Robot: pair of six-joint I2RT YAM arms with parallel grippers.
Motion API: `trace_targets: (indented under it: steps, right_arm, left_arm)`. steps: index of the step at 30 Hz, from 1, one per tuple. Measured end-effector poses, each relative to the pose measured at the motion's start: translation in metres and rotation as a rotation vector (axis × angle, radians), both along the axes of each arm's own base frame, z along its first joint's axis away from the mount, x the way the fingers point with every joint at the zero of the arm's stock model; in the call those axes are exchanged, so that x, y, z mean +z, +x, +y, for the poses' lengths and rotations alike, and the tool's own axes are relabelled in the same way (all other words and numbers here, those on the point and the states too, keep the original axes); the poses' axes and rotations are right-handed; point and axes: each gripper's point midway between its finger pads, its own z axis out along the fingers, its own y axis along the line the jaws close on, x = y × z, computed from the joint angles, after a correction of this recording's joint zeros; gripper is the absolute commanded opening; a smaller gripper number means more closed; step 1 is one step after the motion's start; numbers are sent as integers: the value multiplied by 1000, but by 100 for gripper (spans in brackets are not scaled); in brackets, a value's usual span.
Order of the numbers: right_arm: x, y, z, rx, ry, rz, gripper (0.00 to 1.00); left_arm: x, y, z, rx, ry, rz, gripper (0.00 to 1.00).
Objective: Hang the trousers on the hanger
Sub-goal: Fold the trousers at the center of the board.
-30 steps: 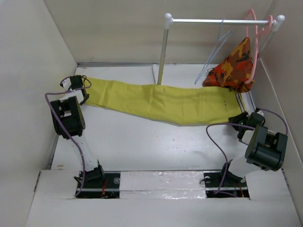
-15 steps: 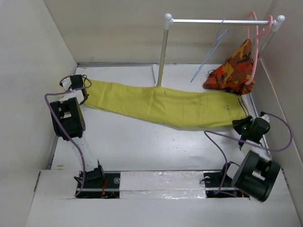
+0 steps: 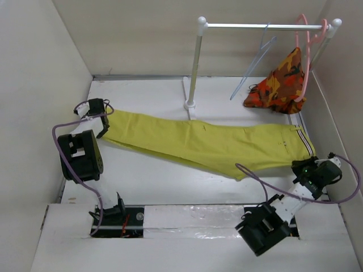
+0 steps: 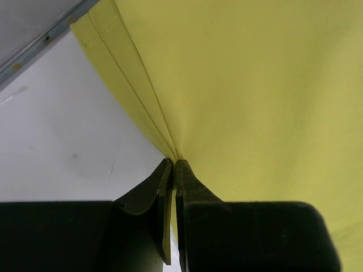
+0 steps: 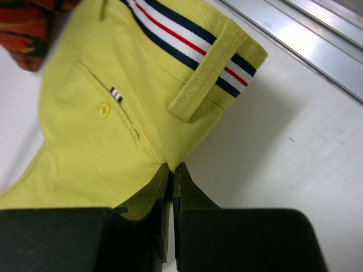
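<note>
A: task status?

B: early; long mustard-yellow cloth trousers (image 3: 210, 144) lie flat across the white surface (image 3: 170, 184), cuffs at the left edge, striped waistband at the right edge; thin pale-blue wire hanger (image 3: 254, 63) hangs bare on the metal rail (image 3: 249, 25) over the far-right corner, well apart from them; draping over the hanger all left.

A: end effectors?

B: left end effector (image 3: 104, 123) clamped on the cuff hem; right end effector (image 3: 302, 168) clamped on waist cloth below the belt loop (image 5: 198, 73).

A: wrist cams add anything?

B: yes; only they show cloth pinched between the jaws; only the top view shows hanger, rail, pink plastic hanger (image 3: 304, 56), whole orange-red camouflage garment (image 3: 278, 82).
</note>
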Motion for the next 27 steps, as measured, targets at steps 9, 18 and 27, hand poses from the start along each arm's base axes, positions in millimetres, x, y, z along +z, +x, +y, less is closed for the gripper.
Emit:
trace_targets:
  steps: [9,18,27]
  right_arm:
    - [-21,-21,-8,4,55,53,95]
    - [-25,-21,-24,-73,32,41,80]
    - [-49,-14,-33,-123,132,25,79]
  left_arm:
    - [73,-27,-14,-1,2,-198,53]
    - [196,-8,-182,-467,-133,-649,6]
    - [127,-72,-352,-859,-325,-535,2]
